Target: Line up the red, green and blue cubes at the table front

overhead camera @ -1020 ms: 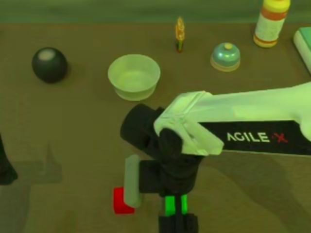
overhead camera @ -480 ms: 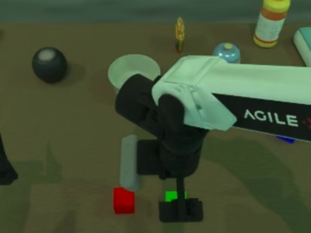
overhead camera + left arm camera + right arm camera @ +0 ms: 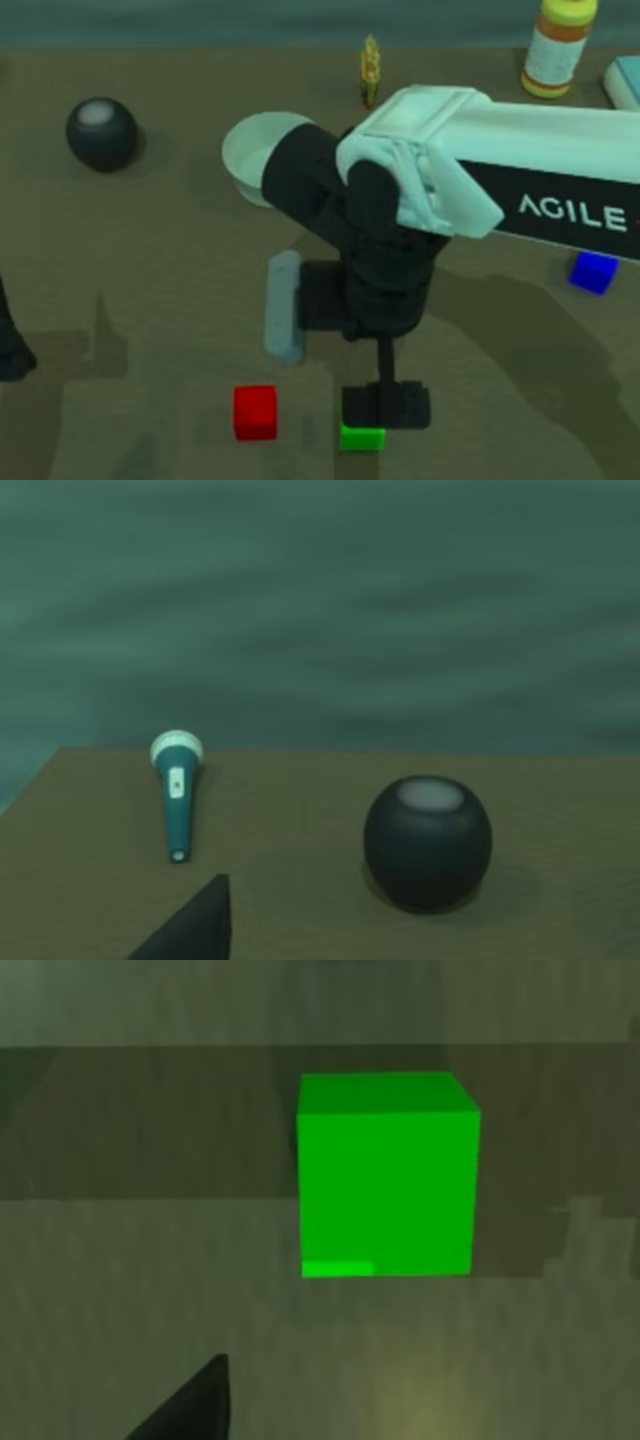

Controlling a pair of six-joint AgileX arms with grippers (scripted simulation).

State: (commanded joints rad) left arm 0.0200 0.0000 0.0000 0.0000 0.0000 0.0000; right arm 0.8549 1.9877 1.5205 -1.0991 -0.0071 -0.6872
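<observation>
The right gripper (image 3: 385,405) hangs low at the frame's lower centre, directly over the green cube (image 3: 361,437) on the counter (image 3: 150,260); whether it is spread cannot be told. The red cube (image 3: 255,412) sits just left, the blue cube (image 3: 593,272) at right. The left arm (image 3: 10,345) waits at the left edge.
</observation>
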